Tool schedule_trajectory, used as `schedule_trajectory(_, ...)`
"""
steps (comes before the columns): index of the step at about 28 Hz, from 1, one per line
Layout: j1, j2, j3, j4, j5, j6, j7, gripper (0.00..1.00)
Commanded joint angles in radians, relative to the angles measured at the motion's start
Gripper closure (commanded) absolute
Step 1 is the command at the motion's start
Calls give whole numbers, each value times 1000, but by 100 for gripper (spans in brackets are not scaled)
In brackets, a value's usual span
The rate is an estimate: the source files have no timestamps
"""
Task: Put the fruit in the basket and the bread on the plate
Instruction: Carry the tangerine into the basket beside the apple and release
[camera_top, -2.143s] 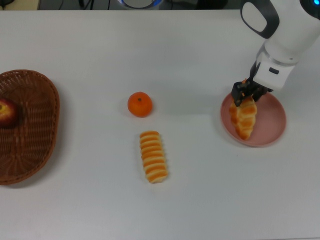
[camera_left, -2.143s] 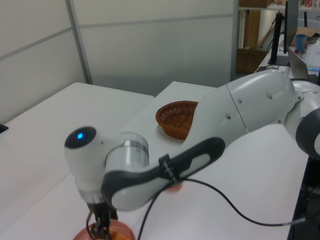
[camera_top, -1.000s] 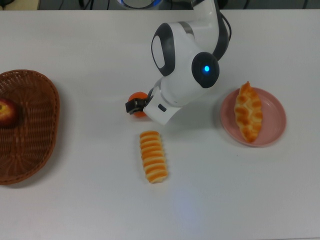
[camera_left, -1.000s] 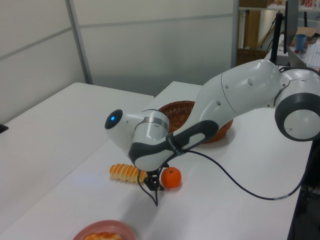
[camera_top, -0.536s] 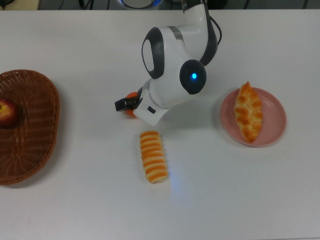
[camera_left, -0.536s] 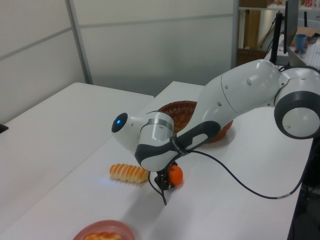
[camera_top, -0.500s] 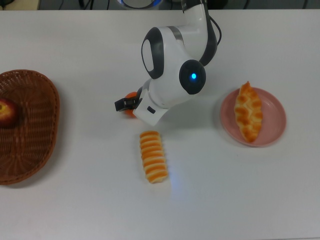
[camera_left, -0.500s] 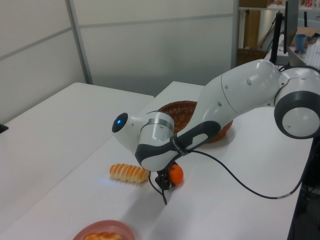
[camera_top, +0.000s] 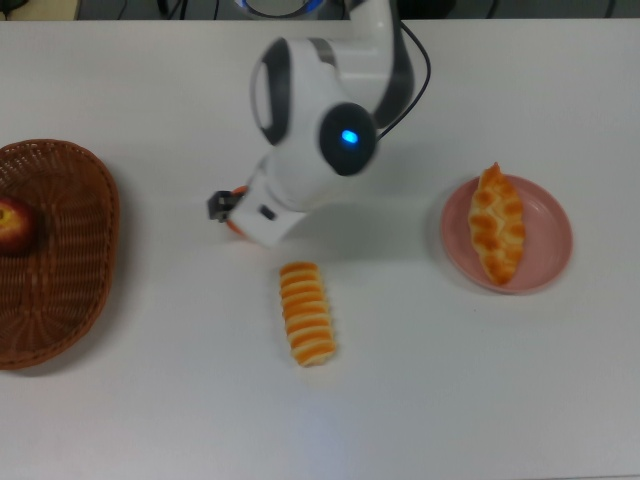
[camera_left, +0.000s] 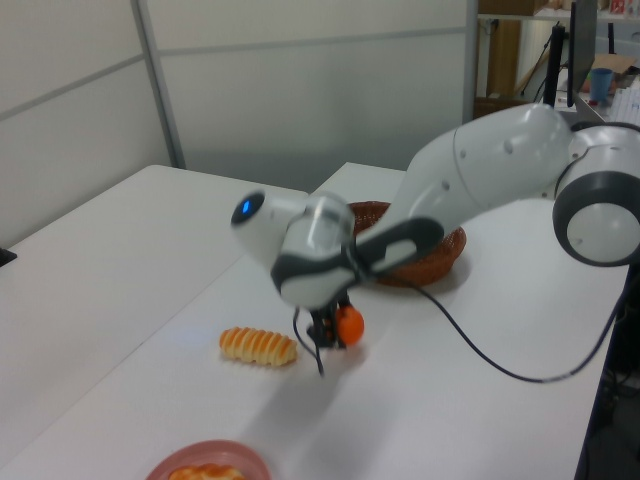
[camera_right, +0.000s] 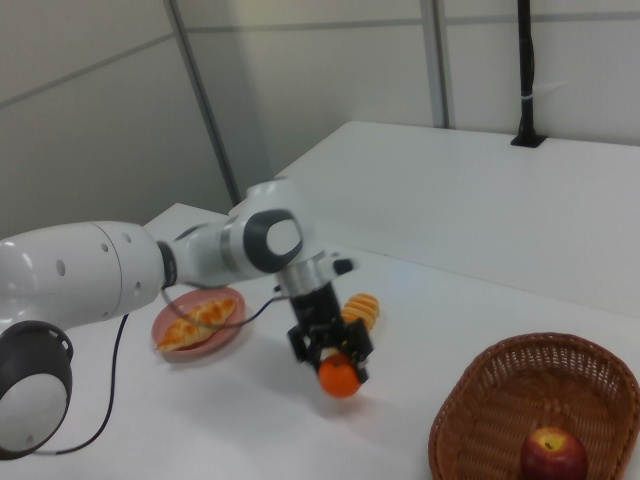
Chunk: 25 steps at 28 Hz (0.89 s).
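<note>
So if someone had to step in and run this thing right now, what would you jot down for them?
Gripper: shut on the mandarin, lifted off the table, between the roll and the basket.
Done: apple lies in the basket; braided pastry lies on the pink plate.
Left: carry the mandarin over to the basket and drop it in, then move the ridged roll, lying on the table, onto the plate beside the pastry.

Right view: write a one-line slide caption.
The hand carries the mandarin above the table toward the basket holding the apple.
</note>
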Motion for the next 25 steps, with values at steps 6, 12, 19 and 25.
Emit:
schedule_trajectory(6, -256, -54, -3, 110, 117, 157, 2, 100)
schedule_trajectory(12, -368, -35, -13, 97, 107, 323, 24, 100)
schedule_trajectory(19, -408, 29, -13, 59, -9, 360, 19, 79)
schedule_trajectory(25, -409, 25, -13, 45, -18, 358, 18, 0)
